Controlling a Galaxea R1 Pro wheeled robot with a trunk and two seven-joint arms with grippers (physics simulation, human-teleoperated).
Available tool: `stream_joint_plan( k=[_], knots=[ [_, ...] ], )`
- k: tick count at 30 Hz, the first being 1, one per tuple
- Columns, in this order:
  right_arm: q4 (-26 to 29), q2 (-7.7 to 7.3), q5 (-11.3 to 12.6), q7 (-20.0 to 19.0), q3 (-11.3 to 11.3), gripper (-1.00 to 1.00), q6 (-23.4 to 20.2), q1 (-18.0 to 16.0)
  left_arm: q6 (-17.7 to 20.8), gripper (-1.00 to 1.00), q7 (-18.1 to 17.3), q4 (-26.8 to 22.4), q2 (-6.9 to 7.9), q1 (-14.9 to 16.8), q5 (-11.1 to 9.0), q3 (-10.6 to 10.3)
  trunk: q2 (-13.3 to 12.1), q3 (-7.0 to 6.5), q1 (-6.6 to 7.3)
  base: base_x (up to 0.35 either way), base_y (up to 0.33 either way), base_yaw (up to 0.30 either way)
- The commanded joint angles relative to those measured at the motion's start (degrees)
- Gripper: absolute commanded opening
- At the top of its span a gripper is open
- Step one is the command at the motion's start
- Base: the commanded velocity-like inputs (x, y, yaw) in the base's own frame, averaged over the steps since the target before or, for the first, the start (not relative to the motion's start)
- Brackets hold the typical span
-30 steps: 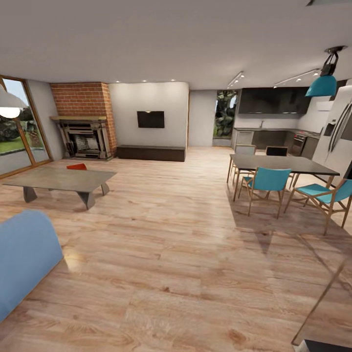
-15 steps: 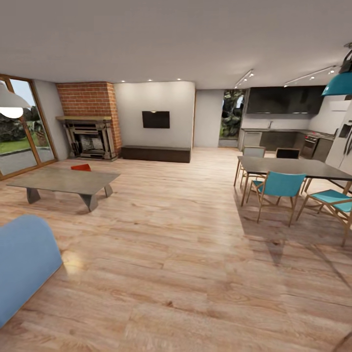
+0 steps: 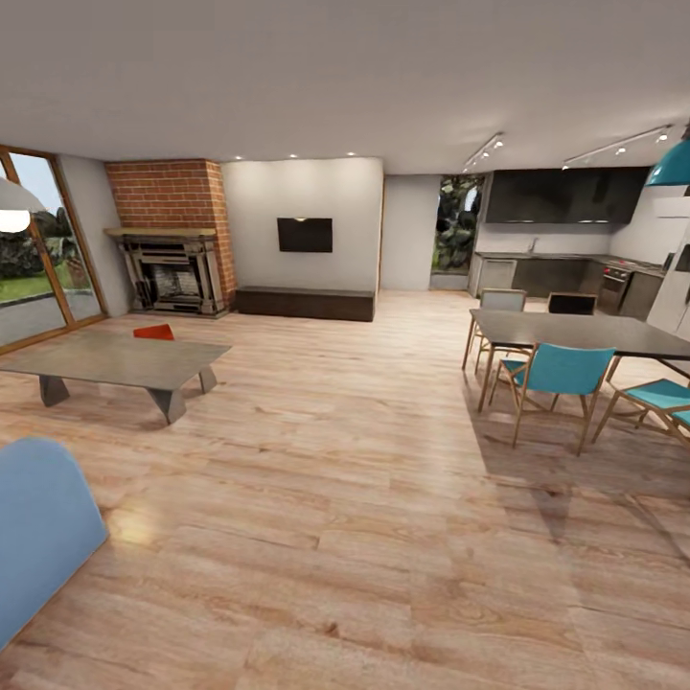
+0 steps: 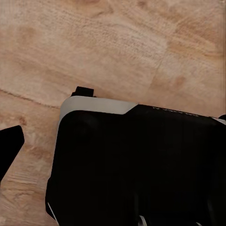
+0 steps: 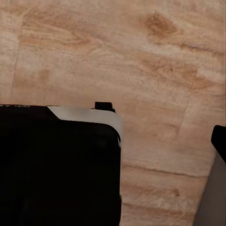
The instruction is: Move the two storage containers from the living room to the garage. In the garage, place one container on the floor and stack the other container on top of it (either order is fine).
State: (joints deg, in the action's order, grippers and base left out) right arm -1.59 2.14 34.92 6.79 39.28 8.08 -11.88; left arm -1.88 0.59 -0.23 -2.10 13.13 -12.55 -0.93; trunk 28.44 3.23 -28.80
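Claw state: cannot tell for either arm. The left wrist view shows a black-and-white robot body panel over light wood planks, with a dark sliver at the frame edge that may be a fingertip; the right wrist view shows a matching black panel with a white rim over the same planks. Neither view shows the jaws clearly, and nothing appears to be held.

Head view: open-plan room, light wood plank floor. A low grey slab counter on angled legs stands at the left. Just past its far edge sits 1 small orange-red rectangular plastic container, only its top part showing; whether it rests on the counter or on the floor behind it cannot be told. A 2nd container is not made out. The rounded arm of a blue sofa is near the camera at lower left. Beyond are a red brick fireplace with a dark hearth, wood-framed glass doors, a black wall-mounted screen, a dark dining table with teal chairs, and a dark kitchen at the back right.

Step in hand, as judged: approach phase in the living room, no pickup begun. The next move calls for driving toward the low counter, bringing the container within reach, then locating the 2nd before any carry to the garage.
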Motion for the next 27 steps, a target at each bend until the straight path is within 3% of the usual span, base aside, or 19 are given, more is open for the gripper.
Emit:
stream_joint_plan(
  k=[1,27],
  knots=[
    [-0.2,0.05,0.4,0.1,0.5,1.0,0.3,-0.1,-0.2,1.0,0.1,0.1,-0.01,0.1,-0.4,-0.1,0.1,0.11,-0.06,0.323,0.0,0.0],
    [-0.2,-0.12,0.4,0.1,0.5,1.0,0.3,-0.1,-0.1,1.0,0.1,0.1,0.16,0.1,-0.4,-0.1,0.1,0.11,-0.06,0.323,0.001,0.0]
  ],
)
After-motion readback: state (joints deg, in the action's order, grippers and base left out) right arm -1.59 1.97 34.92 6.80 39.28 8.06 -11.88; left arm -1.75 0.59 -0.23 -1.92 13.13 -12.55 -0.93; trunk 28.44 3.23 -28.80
